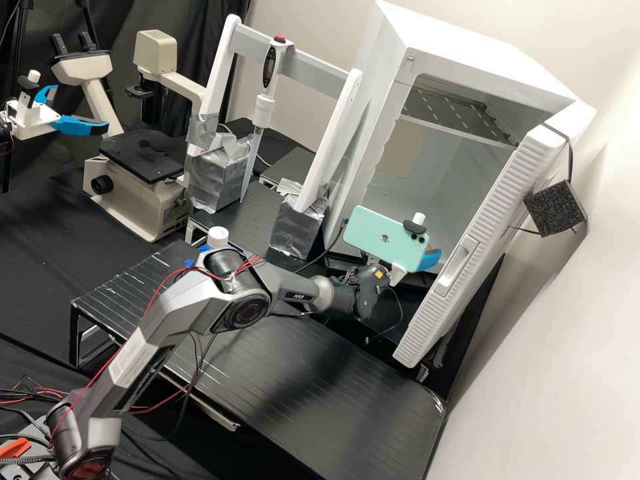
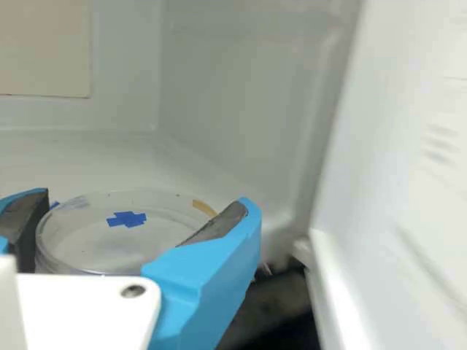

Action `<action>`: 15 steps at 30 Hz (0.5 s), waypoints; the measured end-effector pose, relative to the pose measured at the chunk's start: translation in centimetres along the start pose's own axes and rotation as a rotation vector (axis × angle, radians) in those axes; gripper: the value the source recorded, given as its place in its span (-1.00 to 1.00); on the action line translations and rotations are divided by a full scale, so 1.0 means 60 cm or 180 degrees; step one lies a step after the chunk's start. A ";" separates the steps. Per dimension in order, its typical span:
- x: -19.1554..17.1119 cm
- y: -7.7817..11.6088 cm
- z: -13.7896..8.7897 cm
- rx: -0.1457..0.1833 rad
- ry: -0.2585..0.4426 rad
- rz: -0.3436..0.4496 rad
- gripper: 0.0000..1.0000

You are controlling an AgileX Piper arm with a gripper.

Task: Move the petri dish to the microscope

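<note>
In the high view my gripper (image 1: pixel 430 259) is at the open front of the white incubator, near its door, with one blue finger showing past the pale green phone. The wrist view has my gripper (image 2: pixel 142 200) shut on the petri dish (image 2: pixel 87 235), a clear round dish with a blue cross mark on top. It lies between the two dark pads, with pale incubator walls behind. Far from it, at the back left of the high view, stands the cream microscope (image 1: pixel 137 207) with a flat black stage (image 1: pixel 145 157).
The incubator door (image 1: pixel 481 243) hangs open at the right of the arm. Between incubator and microscope, a pipette (image 1: pixel 265 110) hangs on a white frame (image 1: pixel 333 140) with taped feet. A white-capped bottle (image 1: pixel 217 237) stands behind the arm's elbow. Another blue-fingered gripper (image 1: pixel 73 125) is at far left.
</note>
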 end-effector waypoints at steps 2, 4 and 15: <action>-0.015 0.007 0.003 0.0008 -0.0006 0.0020 -1.00; -0.028 0.011 0.005 0.0021 -0.0010 0.0036 -1.00; -0.087 0.018 0.000 0.0073 0.0120 0.0082 -1.00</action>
